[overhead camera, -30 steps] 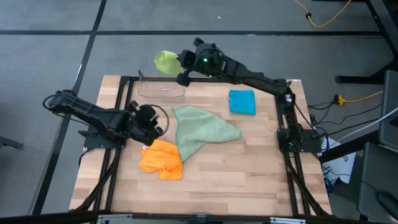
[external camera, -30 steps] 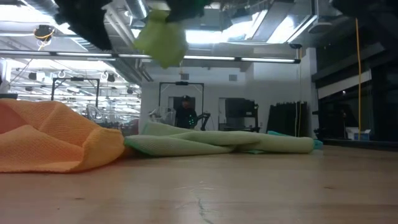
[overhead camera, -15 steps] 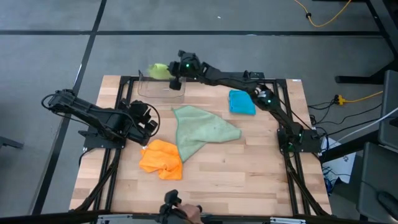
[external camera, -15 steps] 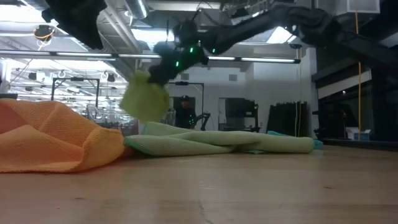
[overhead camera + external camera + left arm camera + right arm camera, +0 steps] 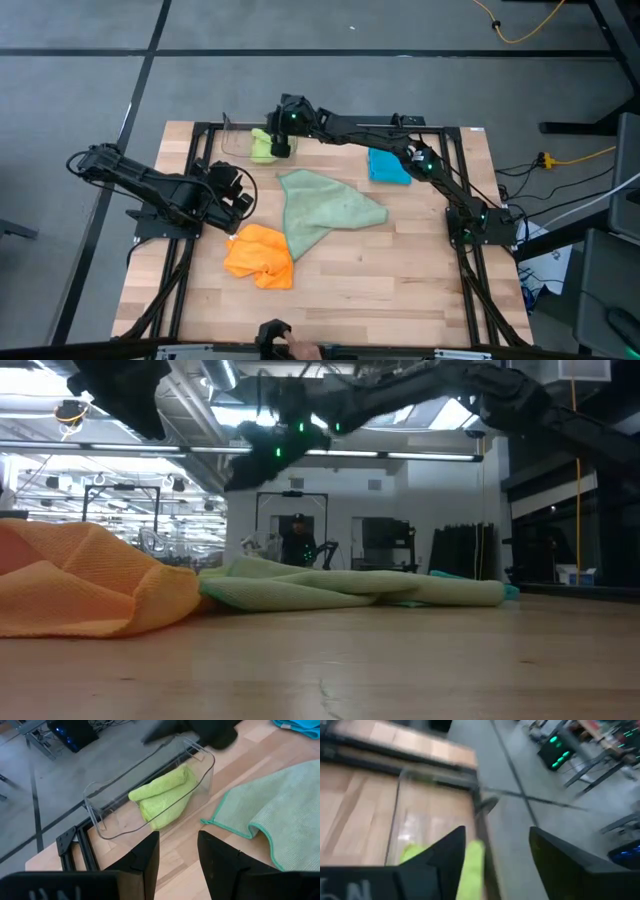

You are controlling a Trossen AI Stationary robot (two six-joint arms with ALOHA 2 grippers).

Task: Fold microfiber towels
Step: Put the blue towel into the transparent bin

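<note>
Lime towel [image 5: 165, 795] in bin [image 5: 100, 817] — right jaws open above; left jaws open, empty.

Towels I count: 4
Lime green towel [image 5: 261, 146]: 1, in the bin
Teal blue towel [image 5: 389, 165]: 1
Orange towel [image 5: 260, 256]: 1
Sage green towel [image 5: 325, 210]: 1
Clear bin [image 5: 105, 822]: 1
Arms I run: 2

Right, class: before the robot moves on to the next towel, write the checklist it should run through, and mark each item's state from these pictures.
1. Lime green towel inside the clear bin: ok.
2. Right hand open, towel released: ok.
3. Right hand clear of the bin: not ok, it hangs right over it.
4. Left hand open and empty: ok.
5. Sage green towel folded: not ok, lies spread and rumpled.
6. Orange towel folded: not ok, crumpled.
</note>
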